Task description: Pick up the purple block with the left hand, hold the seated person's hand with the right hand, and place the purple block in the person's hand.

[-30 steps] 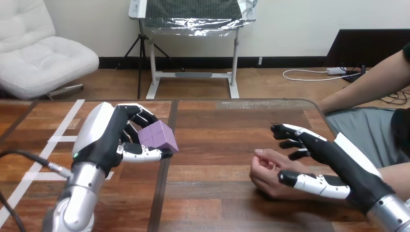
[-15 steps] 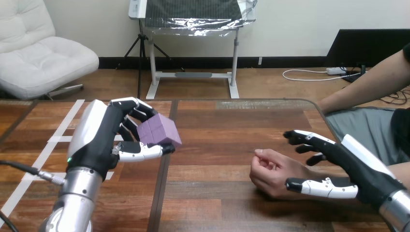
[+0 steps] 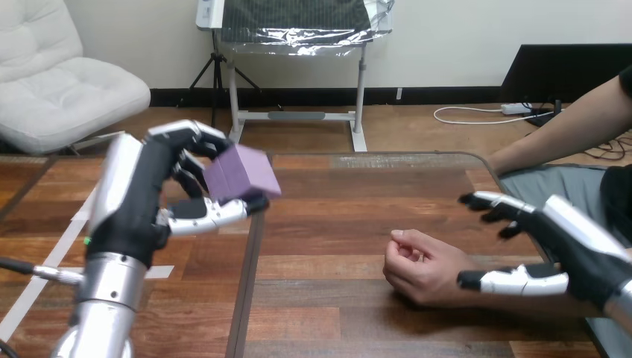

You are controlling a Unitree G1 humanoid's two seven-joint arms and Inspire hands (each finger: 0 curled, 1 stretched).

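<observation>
Left robot hand point(image 3: 141, 201) pinching matte purple block point(image 3: 238, 173), right robot hand point(image 3: 574, 250) spread beside person's curled hand point(image 3: 421, 268): clasp that hand gently before delivering.

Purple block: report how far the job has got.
Done: the left hand grips the purple block, lifted clear of the table. In hand: the right hand is open beside the person's hand, not curled round it. Left: hold that hand, which lies loosely curled on the table, then set the block in it.
</observation>
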